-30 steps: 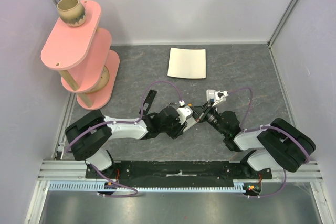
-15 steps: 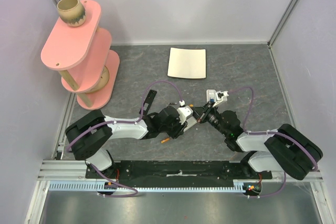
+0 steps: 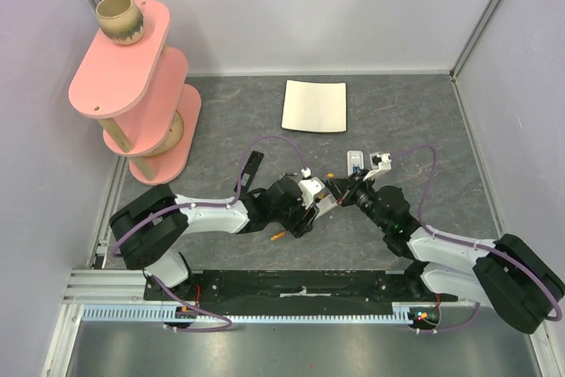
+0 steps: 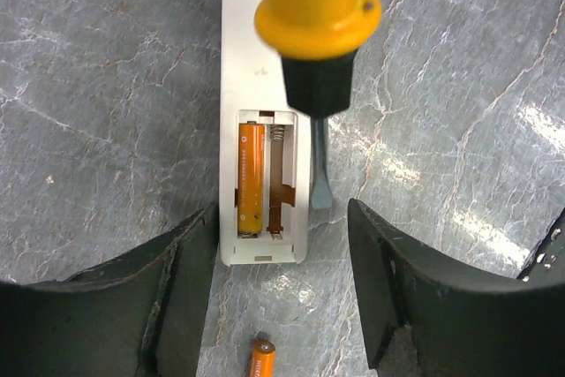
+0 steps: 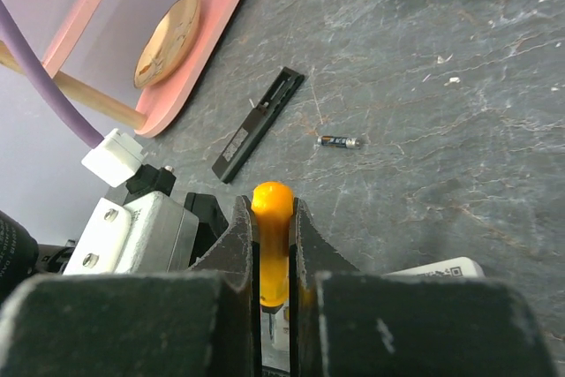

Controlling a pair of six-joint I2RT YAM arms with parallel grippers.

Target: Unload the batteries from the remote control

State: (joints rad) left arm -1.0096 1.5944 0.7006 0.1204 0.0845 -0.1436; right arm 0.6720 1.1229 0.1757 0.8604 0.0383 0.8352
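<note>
In the left wrist view the white remote control lies flat with its battery bay uncovered. One orange battery sits in the bay's left slot; the right slot shows only a bare spring. A second orange battery lies loose on the table just below the remote's end. My left gripper is open, its jaws straddling that end, holding nothing. My right gripper is shut on a yellow-handled screwdriver, whose blade hovers above the table beside the remote's right edge.
A flat black bar lies behind the left arm, with a small dark cell near it. A white square plate sits at the back. A pink tiered shelf with a cup stands far left.
An orange battery has landed on the table by the left arm. The left jaws have opened wider. The right arm's elbow has swung out right while its gripper keeps the screwdriver.
</note>
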